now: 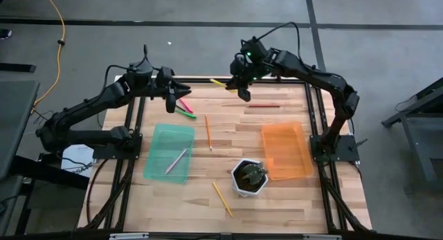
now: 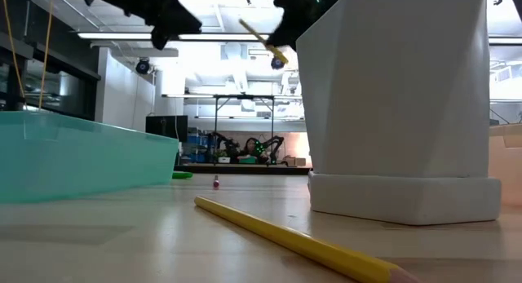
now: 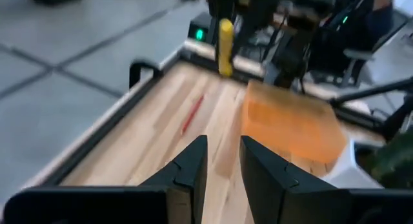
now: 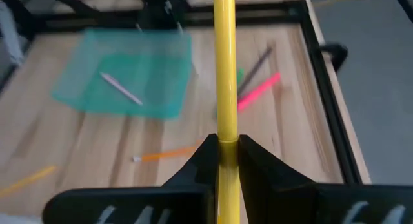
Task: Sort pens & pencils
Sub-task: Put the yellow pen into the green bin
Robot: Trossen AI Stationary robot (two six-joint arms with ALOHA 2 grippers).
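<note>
Wooden tabletop (image 1: 235, 140) below: right fingers (image 4: 224, 153) pinch yellow pen (image 4: 224, 69); left fingers (image 3: 222, 161) spread.

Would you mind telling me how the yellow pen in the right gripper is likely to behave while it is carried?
The yellow pen looks stiff: it juts straight from the right gripper, no sag. Its smooth round barrel may slip or swivel, being pinched at one spot. Set down, it would probably roll.

Left arm: reaches from the left edge toward the far side, elbow bent, raised above the tabletop.
Left hand (image 1: 181, 93): fingers (image 3: 190, 169) parted with a narrow gap, holding nothing.
Right arm: arcs from the right edge toward the far middle.
Right hand (image 4: 224, 153): raised, fingers clamped on a yellow pen (image 4: 224, 69).
</note>
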